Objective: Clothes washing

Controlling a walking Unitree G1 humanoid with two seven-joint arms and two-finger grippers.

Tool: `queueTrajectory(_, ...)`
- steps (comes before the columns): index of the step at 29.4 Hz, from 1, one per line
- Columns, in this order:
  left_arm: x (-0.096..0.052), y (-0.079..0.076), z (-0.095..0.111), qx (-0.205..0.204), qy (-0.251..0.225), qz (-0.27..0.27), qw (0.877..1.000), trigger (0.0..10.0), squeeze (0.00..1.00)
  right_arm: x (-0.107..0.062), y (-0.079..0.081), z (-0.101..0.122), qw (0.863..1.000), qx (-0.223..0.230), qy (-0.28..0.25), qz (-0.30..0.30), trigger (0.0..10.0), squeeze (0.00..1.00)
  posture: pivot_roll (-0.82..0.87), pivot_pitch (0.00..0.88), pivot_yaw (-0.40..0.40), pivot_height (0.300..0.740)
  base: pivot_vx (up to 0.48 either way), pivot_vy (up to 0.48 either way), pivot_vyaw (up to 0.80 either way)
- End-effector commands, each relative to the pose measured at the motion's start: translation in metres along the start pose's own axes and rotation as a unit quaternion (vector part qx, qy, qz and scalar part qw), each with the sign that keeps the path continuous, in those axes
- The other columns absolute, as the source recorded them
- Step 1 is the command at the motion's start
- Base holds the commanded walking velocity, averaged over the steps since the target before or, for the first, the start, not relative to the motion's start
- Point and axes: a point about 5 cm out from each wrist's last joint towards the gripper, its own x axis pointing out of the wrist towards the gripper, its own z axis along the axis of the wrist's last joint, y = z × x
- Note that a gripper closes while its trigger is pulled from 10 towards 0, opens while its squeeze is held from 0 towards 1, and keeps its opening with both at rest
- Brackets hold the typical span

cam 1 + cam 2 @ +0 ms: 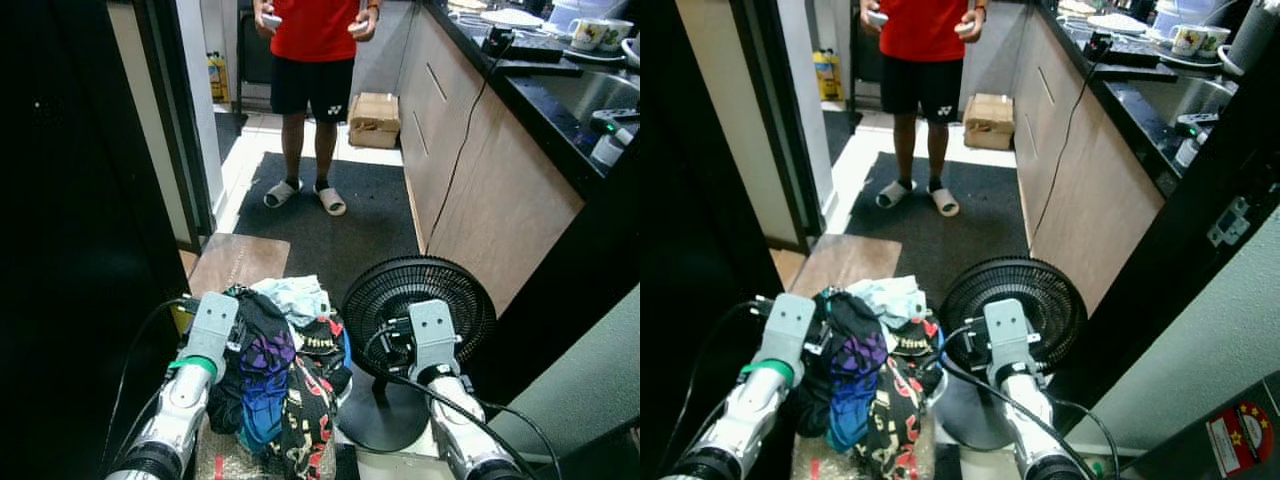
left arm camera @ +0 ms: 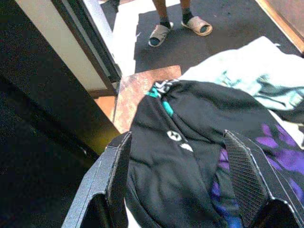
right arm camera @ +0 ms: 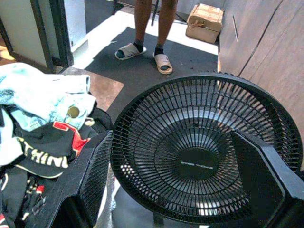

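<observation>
You see a black fan [image 1: 418, 312] standing on the floor. Beyond the fan lies a dark mat [image 1: 330, 215], and a person [image 1: 313, 60] in slippers stands on it. A cardboard box [image 1: 374, 119] sits behind the mat. A wooden cabinet [image 1: 470, 170] runs along the fan's right, with cups [image 1: 598, 33] on its counter.

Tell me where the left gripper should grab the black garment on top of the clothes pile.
Probably the raised fold of the black garment, between the open fingers of the left gripper. Come straight down from above: it bulges up at the pile's left side, so closing should pinch cloth, not slide off.
</observation>
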Motion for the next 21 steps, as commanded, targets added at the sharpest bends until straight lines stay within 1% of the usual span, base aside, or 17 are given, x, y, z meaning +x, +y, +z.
queueTrajectory(1, -0.003, -0.005, -0.006, 0.014, 0.007, -0.017, 1.0, 10.0, 0.0, -0.002, -0.004, -0.002, 1.0, 0.006, 0.0, -0.014, 10.0, 0.0, -0.01, 0.013, 0.015, 0.74, 0.0, 0.0, 0.0)
queueTrajectory(8, -0.003, -0.008, -0.001, 0.014, -0.006, -0.024, 1.0, 10.0, 0.0, -0.001, -0.01, 0.005, 0.999, 0.015, -0.022, -0.033, 10.0, 0.0, -0.01, 0.037, 0.021, 0.74, 0.0, 0.0, 0.0)
queueTrajectory(10, -0.003, -0.008, -0.001, 0.014, -0.006, -0.024, 1.0, 10.0, 0.0, -0.001, -0.01, 0.005, 0.999, 0.015, -0.022, -0.033, 10.0, 0.0, -0.01, 0.037, 0.021, 0.74, 0.0, 0.0, 0.0)
queueTrajectory(12, -0.002, -0.011, 0.004, 0.006, -0.015, -0.03, 0.999, 10.0, 0.0, 0.001, -0.01, 0.009, 0.999, 0.014, -0.028, -0.037, 10.0, 0.0, -0.01, 0.063, 0.025, 0.74, 0.0, 0.0, 0.0)
queueTrajectory(14, -0.002, -0.011, 0.004, 0.006, -0.015, -0.03, 0.999, 10.0, 0.0, 0.001, -0.01, 0.009, 0.999, 0.014, -0.028, -0.037, 10.0, 0.0, -0.01, 0.063, 0.025, 0.74, 0.0, 0.0, 0.0)
queueTrajectory(16, -0.001, -0.016, 0.008, 0.002, -0.024, -0.042, 0.999, 10.0, 0.0, 0.003, -0.01, 0.011, 0.999, 0.016, -0.031, -0.037, 10.0, 0.0, 0.0, 0.082, 0.027, 0.74, 0.0, 0.0, 0.0)
queueTrajectory(17, -0.001, -0.02, 0.009, 0.013, -0.027, -0.057, 0.998, 10.0, 0.0, 0.004, -0.008, 0.01, 0.999, 0.016, -0.024, -0.028, 10.0, 0.0, 0.0, 0.099, 0.032, 0.74, 0.0, 0.0, 0.0)
queueTrajectory(21, -0.005, -0.025, 0.006, 0.026, -0.022, -0.079, 0.996, 10.0, 0.0, 0.005, -0.007, 0.007, 1.0, 0.009, -0.007, -0.018, 10.0, 0.0, 0.01, 0.123, 0.039, 0.74, 0.0, 0.0, 0.0)
